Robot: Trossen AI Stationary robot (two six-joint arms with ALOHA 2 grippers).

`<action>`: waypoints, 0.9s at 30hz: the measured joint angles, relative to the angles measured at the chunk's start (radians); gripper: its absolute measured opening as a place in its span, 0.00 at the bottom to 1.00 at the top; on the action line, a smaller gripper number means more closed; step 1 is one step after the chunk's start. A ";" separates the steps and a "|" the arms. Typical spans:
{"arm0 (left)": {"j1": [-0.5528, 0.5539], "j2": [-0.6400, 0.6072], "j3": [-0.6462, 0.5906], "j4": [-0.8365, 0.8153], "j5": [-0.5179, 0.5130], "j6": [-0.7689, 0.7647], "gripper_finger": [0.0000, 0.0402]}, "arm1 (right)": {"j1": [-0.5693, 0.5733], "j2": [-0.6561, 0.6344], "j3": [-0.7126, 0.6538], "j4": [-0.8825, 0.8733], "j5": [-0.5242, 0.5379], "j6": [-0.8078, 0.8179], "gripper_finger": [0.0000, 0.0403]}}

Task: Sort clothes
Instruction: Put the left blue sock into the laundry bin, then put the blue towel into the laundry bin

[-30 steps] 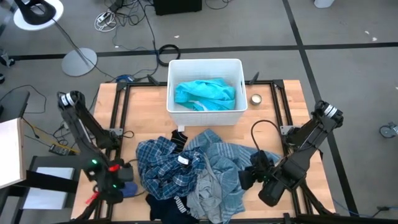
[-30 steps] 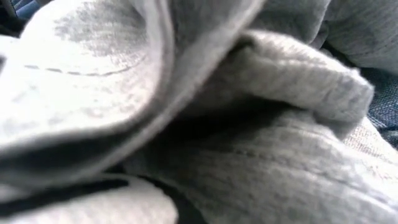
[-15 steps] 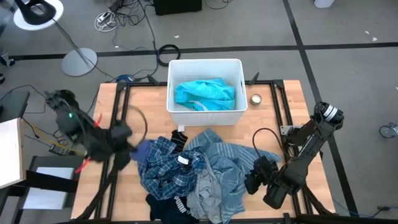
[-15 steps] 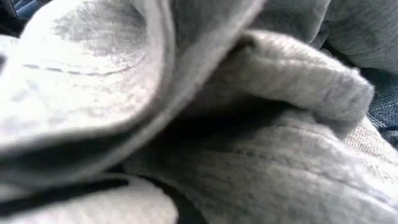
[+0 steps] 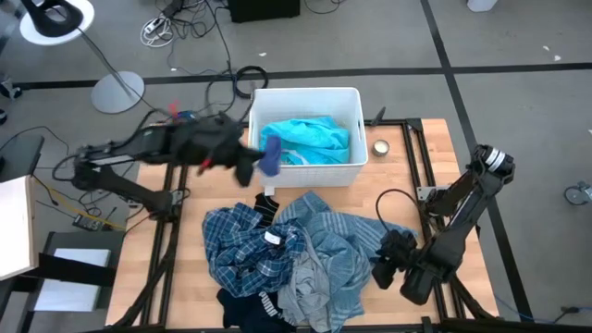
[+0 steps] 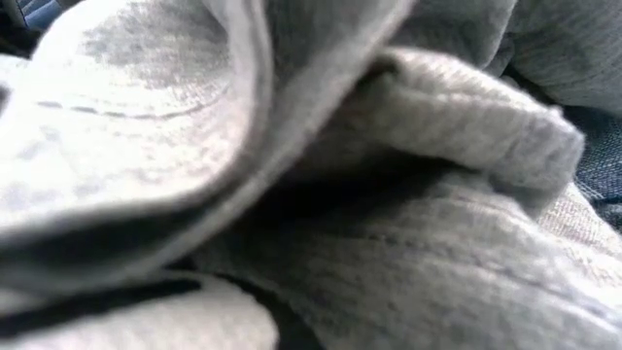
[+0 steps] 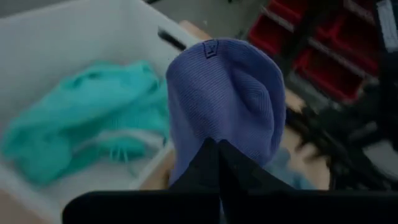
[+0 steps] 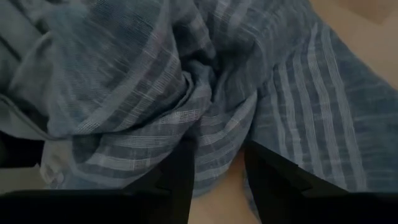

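Nearest the low camera, grey fabric (image 6: 321, 194) fills the view and hides everything behind it. Next out, the heap of clothes (image 5: 287, 264) lies on the tabletop (image 5: 407, 176): a blue-and-white plaid shirt (image 5: 242, 248) on the left, a grey-blue striped piece (image 5: 338, 242) on the right, a navy item with white stripes (image 5: 248, 305) at the near edge. The right tool (image 8: 214, 165) hovers low at the heap's right margin, fingers parted, with the striped cloth below them and nothing between them, so the arm is best read as waiting or preparing a pick. Farther off, the left tool (image 5: 259, 159) hovers at the left wall of the white bin (image 5: 305, 93), fingers closed on a small blue-violet knit piece (image 7: 224, 99) that hangs from them. Inside the bin already lies the bright turquoise top (image 5: 305, 139). The step in hand appears to be the drop: it is done well by carrying the knit piece fully past the rim to the bin's middle before the fingers part, since a release above the wall risks the piece draping over the edge or falling back onto the tabletop.
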 joint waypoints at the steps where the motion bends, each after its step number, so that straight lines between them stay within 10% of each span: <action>1: 0.038 0.023 0.000 0.038 0.024 0.019 0.00 | 0.000 -0.008 0.000 0.000 0.000 -0.015 0.35; 13: 0.362 0.246 0.000 0.305 0.272 0.061 0.10 | -0.001 -0.076 0.000 -0.004 0.000 -0.115 0.34; 21: 0.406 0.268 -0.001 0.312 0.435 0.032 0.28 | -0.002 -0.077 0.000 -0.013 0.000 -0.178 0.34; 27: 0.358 0.196 -0.001 0.248 0.363 0.104 0.29 | -0.034 -0.077 0.000 -0.016 0.024 -0.169 0.35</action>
